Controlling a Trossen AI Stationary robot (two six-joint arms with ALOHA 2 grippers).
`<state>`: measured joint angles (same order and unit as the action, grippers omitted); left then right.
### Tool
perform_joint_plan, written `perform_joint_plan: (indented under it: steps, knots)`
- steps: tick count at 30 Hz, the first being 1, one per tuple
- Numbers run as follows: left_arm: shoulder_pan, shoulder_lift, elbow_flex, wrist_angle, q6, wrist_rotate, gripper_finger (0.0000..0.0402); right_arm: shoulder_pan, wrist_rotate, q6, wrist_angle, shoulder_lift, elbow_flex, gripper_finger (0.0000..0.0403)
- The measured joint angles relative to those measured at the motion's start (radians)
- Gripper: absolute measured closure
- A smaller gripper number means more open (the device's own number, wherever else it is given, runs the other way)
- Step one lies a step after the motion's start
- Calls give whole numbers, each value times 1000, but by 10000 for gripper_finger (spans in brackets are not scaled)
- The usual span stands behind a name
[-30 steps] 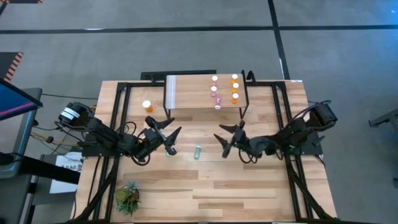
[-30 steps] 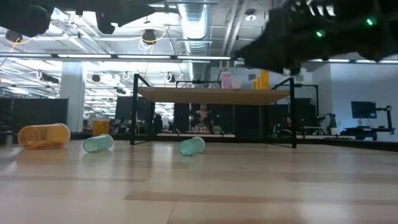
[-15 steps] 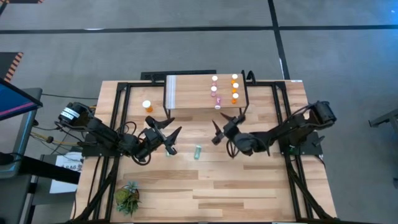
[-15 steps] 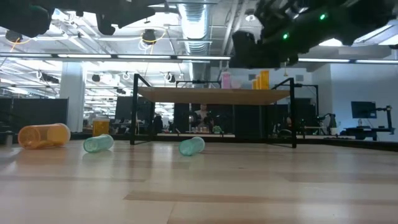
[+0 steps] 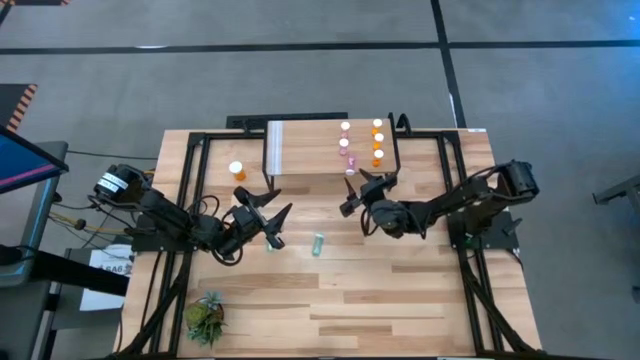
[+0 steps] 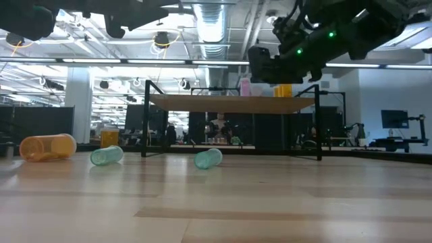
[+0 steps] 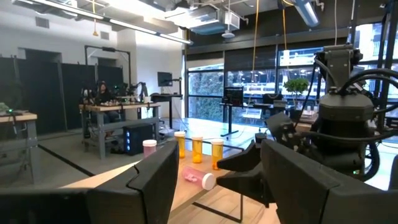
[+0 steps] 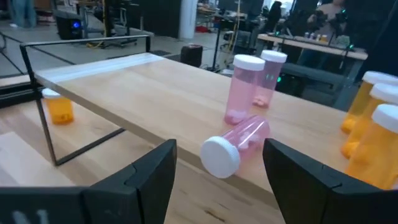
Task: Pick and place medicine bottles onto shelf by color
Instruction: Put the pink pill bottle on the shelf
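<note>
**Right hand open at the shelf's front edge, pink bottle toppled there**

Broadly, the wooden desk (image 5: 400, 310) fills the middle of the high view, with the shelf (image 5: 310, 150) standing at its upper centre, its pale panel (image 5: 276, 147) at the left end. The two dark arms reach in from either side. The right hand (image 5: 362, 193) sits just below the shelf's front edge, right of centre, its fingers spread and holding nothing; in the low view it hangs at the upper right of the frame, level with the shelf top. The left hand (image 5: 268, 207) hovers left of centre over the desk, fingers likewise apart and empty.

On the shelf's right part stand a column of orange bottles (image 5: 378, 142) and, just left of them, upright pink bottles (image 5: 344, 139). In the right wrist view one pink bottle (image 8: 237, 144) lies on its side at the shelf's front edge, white cap towards the camera, with two upright pink ones just behind it.

Off the shelf, a wide orange bottle (image 5: 237, 171) stands on the desk left of the shelf. In the low view an orange bottle (image 6: 48, 146) lies on its side at the far left. One teal bottle (image 5: 318, 244) lies near the desk's centre, below the shelf, and another teal bottle (image 6: 106, 156) lies beside the left hand. A small green plant (image 5: 205, 318) sits at the lower left corner.
</note>
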<state>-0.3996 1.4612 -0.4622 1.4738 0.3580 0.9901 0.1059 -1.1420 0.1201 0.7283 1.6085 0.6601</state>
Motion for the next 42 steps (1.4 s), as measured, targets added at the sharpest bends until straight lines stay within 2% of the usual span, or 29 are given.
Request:
perform_joint_plan:
  steps: [13,18,27,42]
  knots:
    - [0,0,0,-1,1,0,184,-39,27,137,-25,3,0,143]
    - [1,0,0,-1,-1,-2,184,-55,45,188,-23,66,15,143]
    - [2,0,0,-10,0,2,184,-58,-24,159,-21,178,96,143]
    - [2,0,0,-21,-2,10,184,-52,-37,168,-20,175,103,143]
